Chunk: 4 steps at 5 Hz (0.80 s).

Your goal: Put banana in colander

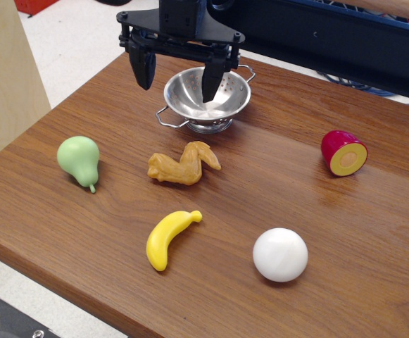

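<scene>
The bright yellow banana (167, 239) lies on the wooden table (345, 232) near the front edge, left of centre. The shiny steel colander (208, 98) stands upright at the back of the table, and looks empty. My black gripper (177, 83) hangs at the back, open and empty. Its left finger is left of the colander and its right finger is in front of the bowl. The gripper is far behind the banana.
A golden-brown toy chicken wing (184, 164) lies between banana and colander. A green pear (79, 160) stands at the left. A white ball (280, 254) sits front right. A red halved fruit (343, 152) lies at the right. A plywood panel (7, 70) stands left of the table.
</scene>
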Motion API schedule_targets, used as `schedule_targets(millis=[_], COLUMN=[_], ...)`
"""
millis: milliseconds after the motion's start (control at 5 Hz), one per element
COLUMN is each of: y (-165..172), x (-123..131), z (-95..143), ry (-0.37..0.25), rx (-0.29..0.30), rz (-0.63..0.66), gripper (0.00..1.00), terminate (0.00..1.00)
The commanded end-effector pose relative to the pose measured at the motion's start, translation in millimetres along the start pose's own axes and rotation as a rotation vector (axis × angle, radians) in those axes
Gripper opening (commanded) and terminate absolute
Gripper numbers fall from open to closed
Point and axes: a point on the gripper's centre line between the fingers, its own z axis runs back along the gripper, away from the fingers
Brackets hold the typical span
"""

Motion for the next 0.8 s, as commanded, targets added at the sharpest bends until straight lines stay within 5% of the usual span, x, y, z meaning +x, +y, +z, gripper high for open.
schedule_targets(millis=[0,600], y=[0.0,2.1], x=[0.0,-74.7], z=[0.0,-11.9], ry=[0.0,0.004], rx=[0.0,-0.035], rz=[0.0,-0.17], gripper=[1.0,1.0], terminate=[0.0,0.0])
